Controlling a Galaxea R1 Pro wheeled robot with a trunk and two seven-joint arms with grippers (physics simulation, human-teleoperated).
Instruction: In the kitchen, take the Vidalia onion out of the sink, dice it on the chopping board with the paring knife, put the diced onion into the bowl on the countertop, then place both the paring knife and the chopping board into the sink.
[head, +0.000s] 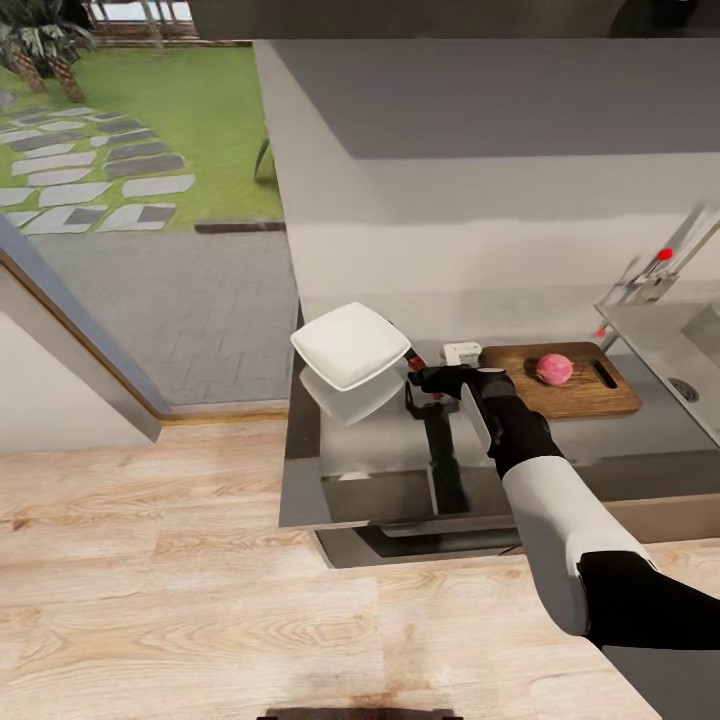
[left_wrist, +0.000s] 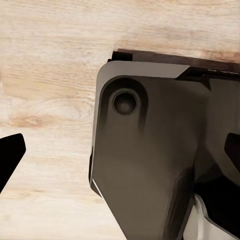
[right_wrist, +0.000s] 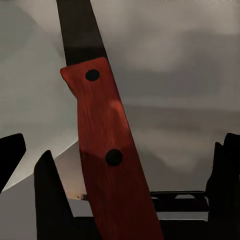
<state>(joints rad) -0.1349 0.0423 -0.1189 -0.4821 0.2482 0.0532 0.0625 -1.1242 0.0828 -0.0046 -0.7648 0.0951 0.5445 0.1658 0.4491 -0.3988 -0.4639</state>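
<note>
The right gripper (head: 432, 380) is seen reaching over the grey, slightly reflective metal-look tabletop (head: 380, 470), and in the right wrist view its dark fingers (right_wrist: 50, 195) are spread wide, with the small red-handled paring knife (right_wrist: 107, 165) lying between them; the knife is straddled but not yet clamped, which is judged to be the approach to a grasp on the handle. The handle, marked by two dark rivets, runs along the line of the fingers and the dark blade points away from the wrist, an arrangement that should let the jaws be brought together across the handle's flat sides. Just beside the knife, on the side away from the board, the glossy white squarish bowl (head: 350, 345) is set, its reflection shown in the tabletop below it. On the knife's other side the dark brown wood-grain chopping board (head: 580, 395) lies flat, its oval slot turned toward the matt grey steel sink (head: 650, 325), and the pinkish round Vidalia onion (head: 554, 369) rests whole on it, already out of the basin and awaiting dicing. The left gripper (left_wrist: 10, 157) is held over pale wooden floor (left_wrist: 50, 75); its fingers are spread wide apart.
</note>
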